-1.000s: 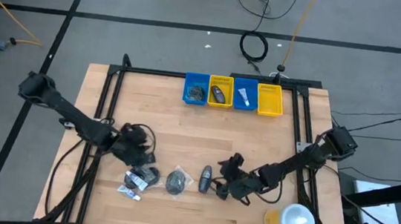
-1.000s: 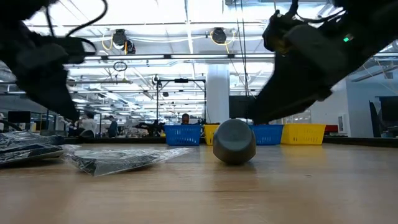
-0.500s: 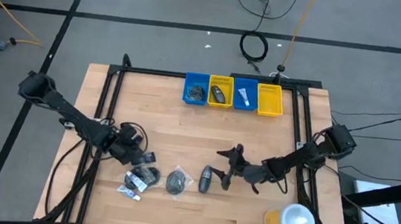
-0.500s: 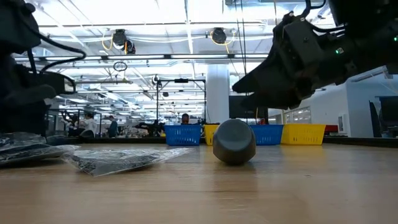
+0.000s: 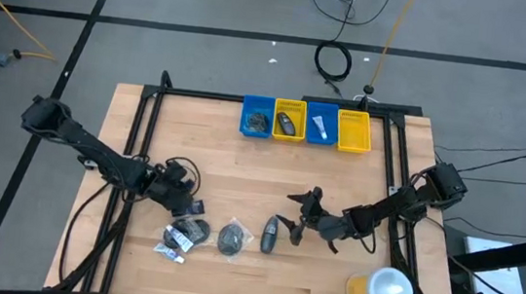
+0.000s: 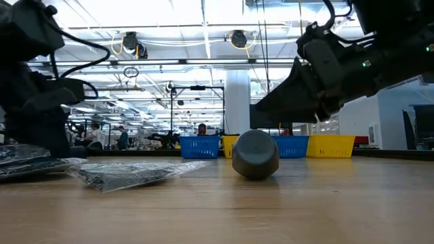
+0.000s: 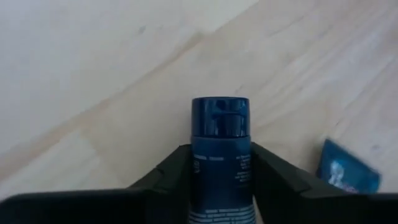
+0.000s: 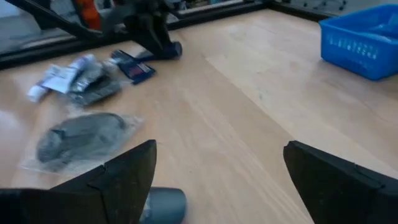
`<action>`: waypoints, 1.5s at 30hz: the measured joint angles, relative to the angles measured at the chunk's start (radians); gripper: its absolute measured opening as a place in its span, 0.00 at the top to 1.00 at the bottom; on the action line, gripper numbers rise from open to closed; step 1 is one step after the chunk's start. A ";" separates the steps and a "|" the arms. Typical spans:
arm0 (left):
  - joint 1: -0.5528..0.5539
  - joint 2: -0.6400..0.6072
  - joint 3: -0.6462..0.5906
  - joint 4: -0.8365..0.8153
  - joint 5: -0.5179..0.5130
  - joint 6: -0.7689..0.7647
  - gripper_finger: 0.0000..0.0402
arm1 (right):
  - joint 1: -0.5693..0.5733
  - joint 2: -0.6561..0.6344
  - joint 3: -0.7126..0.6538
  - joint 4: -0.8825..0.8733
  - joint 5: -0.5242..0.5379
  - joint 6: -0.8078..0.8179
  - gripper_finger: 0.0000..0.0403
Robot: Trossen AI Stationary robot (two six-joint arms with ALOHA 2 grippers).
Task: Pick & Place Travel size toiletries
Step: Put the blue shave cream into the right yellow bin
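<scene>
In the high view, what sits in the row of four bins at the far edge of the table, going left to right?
Blue bin with a dark clear-wrapped piece → yellow bin with a dark bottle → blue bin with a small white tube → yellow bin, nothing visible inside.

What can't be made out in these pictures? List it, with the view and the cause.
- Dark blue bottle in the left end effector, left wrist view: lower end cut off by the picture's edge; label print blurred.
- Bin contents, high view: too small to identify.
- Grey bottle, right wrist view: mostly cut off by the edge and the right end effector's finger.
- Left-hand packets, low view: partly cut off by the picture's edge.
</scene>
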 joint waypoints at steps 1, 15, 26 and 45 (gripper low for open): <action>0.010 0.000 0.000 0.024 -0.008 0.021 0.72 | -0.001 0.000 0.000 -0.008 0.000 0.002 0.15; 0.210 0.087 0.000 0.947 0.025 0.738 0.85 | -0.003 0.026 0.000 0.060 -0.083 -0.128 0.15; 0.300 0.486 0.127 1.470 0.276 0.924 0.85 | -0.090 0.223 0.019 0.584 -0.209 -0.257 0.15; 0.299 0.687 0.402 1.435 0.494 1.034 0.85 | -0.150 0.268 0.080 0.691 -0.367 -0.294 0.31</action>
